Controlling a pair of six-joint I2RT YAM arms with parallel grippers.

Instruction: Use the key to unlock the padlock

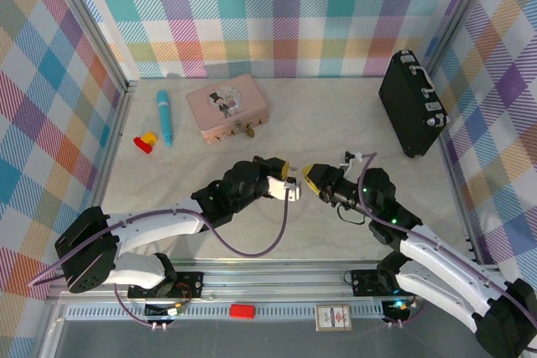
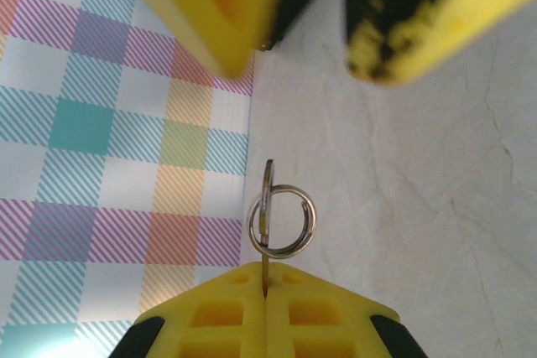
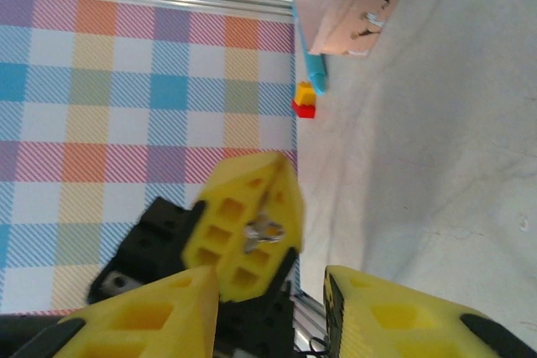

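- Padlock (image 1: 246,131): a small brass-coloured body at the front edge of the pink tin box (image 1: 226,106), which lies flat at the far left-centre of the desk (image 1: 336,132). It is well apart from both arms. The box lid carries a small picture of two figures, and no lettering on it can be read.
- Key (image 2: 268,182): a thin grey blade seen edge-on and standing upright, its lower end pinched in the left end effector (image 2: 265,278). A silver split ring (image 2: 285,222) hangs through its upper part.
- Left end effector, top view (image 1: 291,184): clenched on the key and raised above the middle of the desk, pointing right.
- Right end effector (image 3: 268,291): yellow fingers spread apart, released. It faces the left one tip to tip (image 1: 310,175), close but not touching. From its wrist camera the key (image 3: 264,230) shows at the front of the left end effector's closed fingertips (image 3: 247,236).
- Blue pen (image 1: 164,117): lies left of the pink box, with red and yellow blocks (image 1: 146,142) just beside it.
- Black case (image 1: 411,102): at the far right of the desk, near the checked wall (image 1: 277,14).
- Printed card (image 1: 333,317): on the near rail between the arm bases; its print is too small to read.
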